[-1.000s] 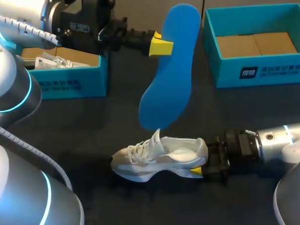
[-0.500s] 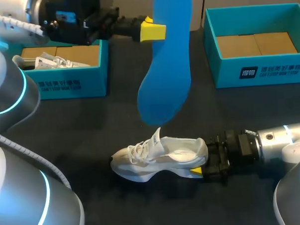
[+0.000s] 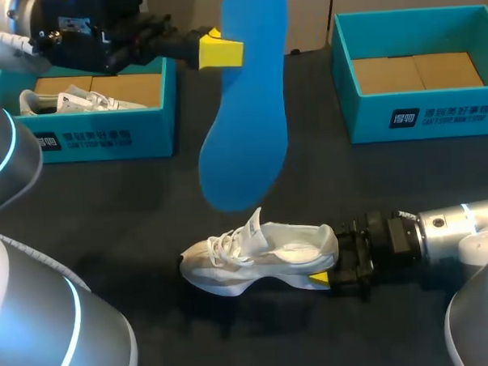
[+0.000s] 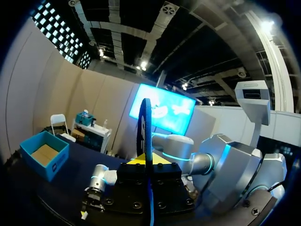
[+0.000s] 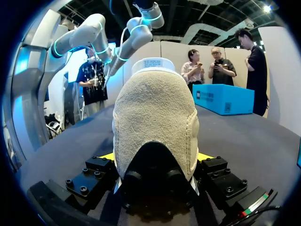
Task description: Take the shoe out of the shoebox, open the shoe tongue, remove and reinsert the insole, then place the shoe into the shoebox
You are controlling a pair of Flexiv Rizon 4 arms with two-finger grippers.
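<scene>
The dark tabletop [image 3: 148,203] carries everything; at its far edge stand two teal boxes, well apart; the left shoebox [image 3: 104,140] holds a second white shoe [image 3: 62,102], while the right shoebox [image 3: 419,114] shows only its cardboard floor.

The left arm [image 3: 83,32] comes in over the left shoebox; the right arm [image 3: 449,235] lies low along the near part of the tabletop.

The blue insole [image 3: 245,110] hangs upright in the air between the boxes, broad end down, just above the shoe and clear of it; the left wrist view shows the insole [image 4: 146,141] edge-on, running straight out from between the fingers.

The white shoe [image 3: 259,259] sits on its sole near the middle of the tabletop, toe toward the left, heel toward the right arm, tongue pulled up; its inside is open to view.

The left pincer [image 3: 220,51] is clamped on the insole's upper part; the right pincer [image 3: 324,264] is clamped on the shoe's heel, and the right wrist view shows that heel [image 5: 155,127] between the two yellow tips.
</scene>
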